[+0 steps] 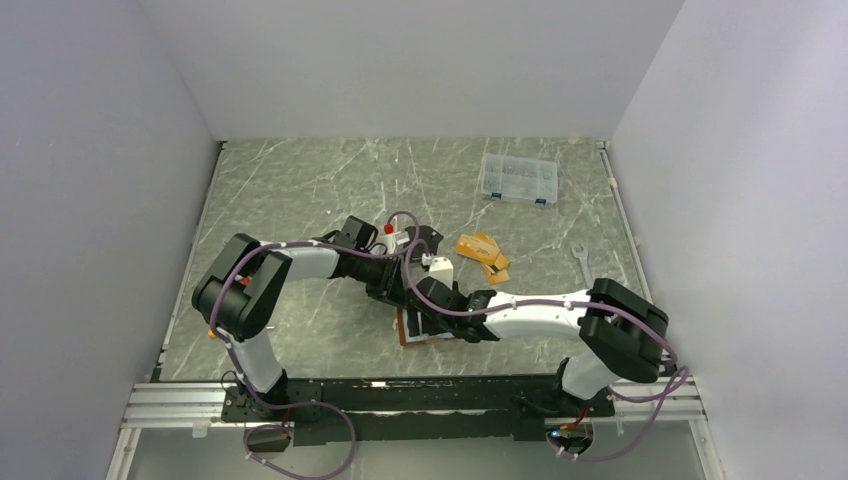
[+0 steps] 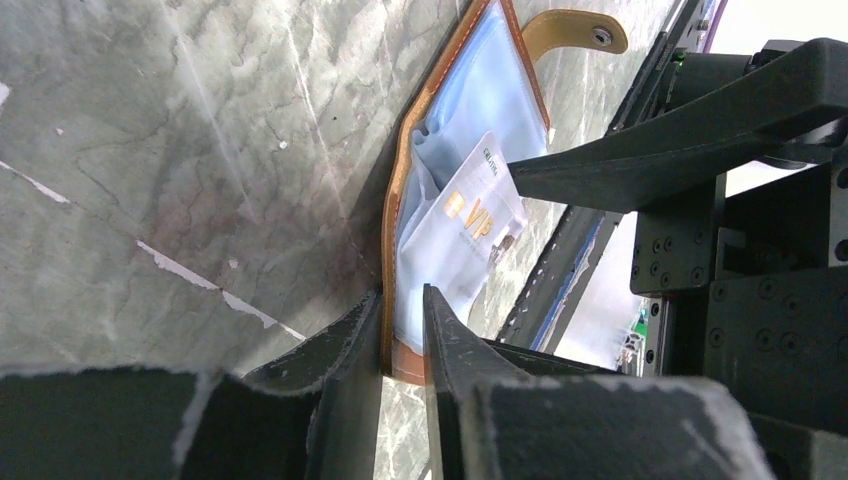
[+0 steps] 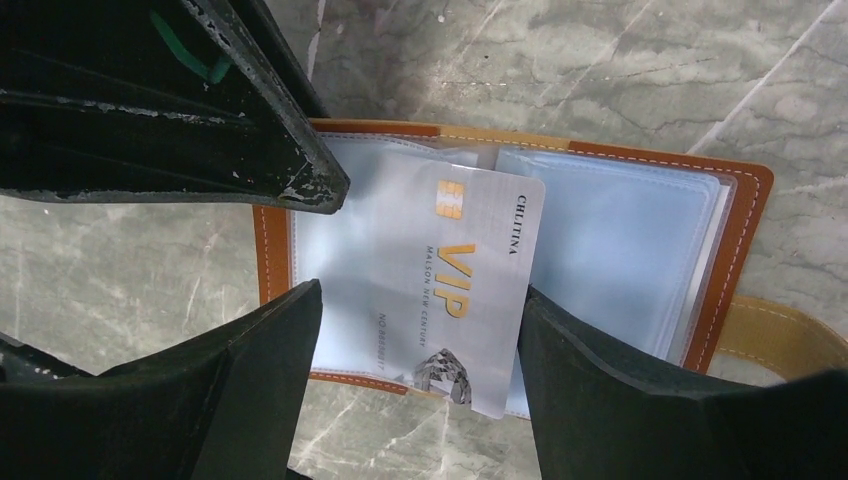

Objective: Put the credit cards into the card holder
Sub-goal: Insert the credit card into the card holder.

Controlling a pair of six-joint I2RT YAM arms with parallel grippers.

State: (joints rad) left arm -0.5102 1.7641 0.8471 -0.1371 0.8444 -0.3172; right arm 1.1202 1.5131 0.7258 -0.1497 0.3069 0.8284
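Position: the card holder [image 3: 745,230] lies open and flat on the grey marbled surface [image 1: 300,190], between the two arms, its clear pockets facing up and its snap tab [image 3: 780,330] folded out to one side.

A silver-grey card [image 3: 450,280] lies face up on the pockets, skewed, one end tucked into a pocket and a corner overhanging the leather rim.

Right tool [image 3: 420,300]: fingers spread wide, one on each side of the card. The card is not pinched.

Left tool [image 2: 402,300]: jaws narrowly apart astride one leather edge of the holder. Whether they press on it cannot be told.

Legible on the card: "VIP" in gold, "CHLITINA" along one edge, "MALSON NEW CENTURY" in small type. There is a gold chip, and a number line too fine to read with certainty.

Orange-gold cards [image 1: 483,252] lie loose on the surface beyond the holder, well apart from both tools.
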